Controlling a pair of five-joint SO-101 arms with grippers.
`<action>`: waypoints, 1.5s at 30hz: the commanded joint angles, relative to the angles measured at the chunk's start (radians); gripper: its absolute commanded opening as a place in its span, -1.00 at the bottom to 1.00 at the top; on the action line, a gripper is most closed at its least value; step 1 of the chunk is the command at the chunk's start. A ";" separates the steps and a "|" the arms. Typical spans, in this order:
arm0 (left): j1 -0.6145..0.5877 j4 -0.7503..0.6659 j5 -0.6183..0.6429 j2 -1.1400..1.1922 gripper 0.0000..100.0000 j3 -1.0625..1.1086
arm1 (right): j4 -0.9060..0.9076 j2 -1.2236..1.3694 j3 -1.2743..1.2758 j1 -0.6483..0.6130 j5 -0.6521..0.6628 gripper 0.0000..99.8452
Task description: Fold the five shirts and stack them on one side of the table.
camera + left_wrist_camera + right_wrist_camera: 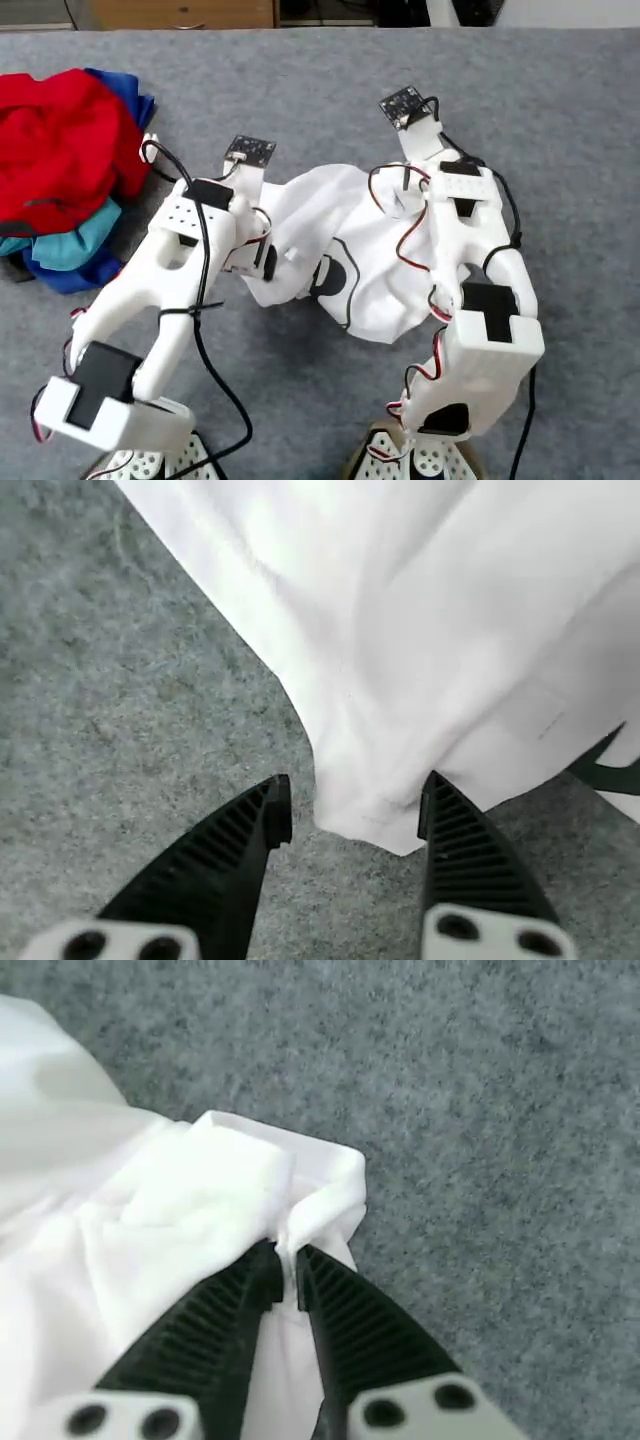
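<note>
Shirts — one white shirt (pixel 318 205), one red shirt (pixel 60 140)

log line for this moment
left gripper open over white fabric shirt hem | right gripper shut on it | red, teal, blue shirts heaped aside

Soft, even light falls from overhead on my worktop (pixel 560 90); shadows under my arms, low in the high view, are faint and short. At its centre the white shirt (pixel 375 300) glares, its folds washed nearly blank. Against it my left end effector (pixel 355 795) looks dark and matte.
</note>
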 commanded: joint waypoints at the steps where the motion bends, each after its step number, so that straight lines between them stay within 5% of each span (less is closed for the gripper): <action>1: -0.005 -0.012 0.000 0.015 -0.56 -0.006 | -0.018 -0.004 -0.005 0.002 0.012 -1.00; 27: -0.002 -0.153 0.057 0.148 -0.57 0.011 | -0.018 -0.004 -0.005 0.002 0.012 -1.00; 35: -0.002 -0.153 0.061 0.088 -0.95 0.008 | -0.018 -0.004 -0.005 0.002 0.012 -1.00; 45: -0.006 -0.143 0.061 0.077 -0.96 -0.005 | -0.020 -0.004 -0.005 0.002 0.012 -1.00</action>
